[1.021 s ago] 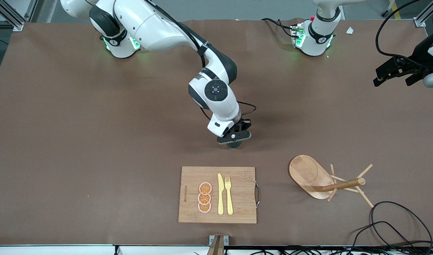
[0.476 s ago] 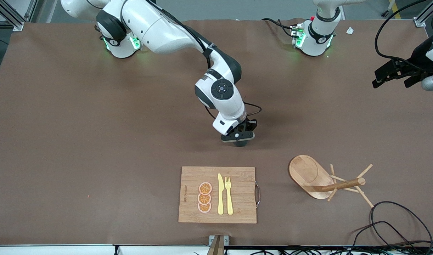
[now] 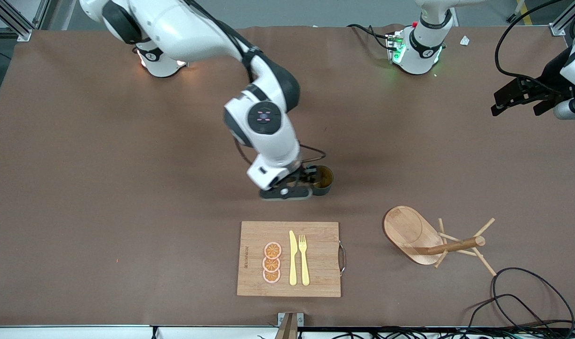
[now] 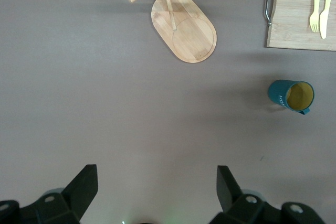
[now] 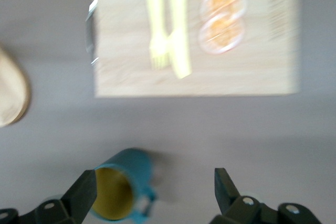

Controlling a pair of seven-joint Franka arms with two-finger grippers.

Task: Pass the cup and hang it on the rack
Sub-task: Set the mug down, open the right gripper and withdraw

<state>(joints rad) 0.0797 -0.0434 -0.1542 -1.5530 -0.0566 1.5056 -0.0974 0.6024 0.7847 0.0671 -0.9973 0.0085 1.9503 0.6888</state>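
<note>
Right gripper [image 3: 294,186] is shown spread open, empty, just beside the cup [image 3: 323,180], which stands upright mid-table, farther from the camera than the cutting board [image 3: 315,254]. The rack [image 3: 412,233] stands upright near the left arm's end. Handover is judged under way; bare cloth surrounds the cup. Left gripper [image 3: 520,96], open, waits.

Both arms: glossy white shells with black joint bands, round bases on the table. Right arm [image 3: 264,122] has a dark round cap with a small pinkish mark on the wrist joint, thin black cable looped beside it, grey bar under the black hand. Left arm's base [image 3: 417,47] glows green at its ring, black cables attached. Black, wedge-shaped fingers [image 4: 84,187] on both grippers.
</note>
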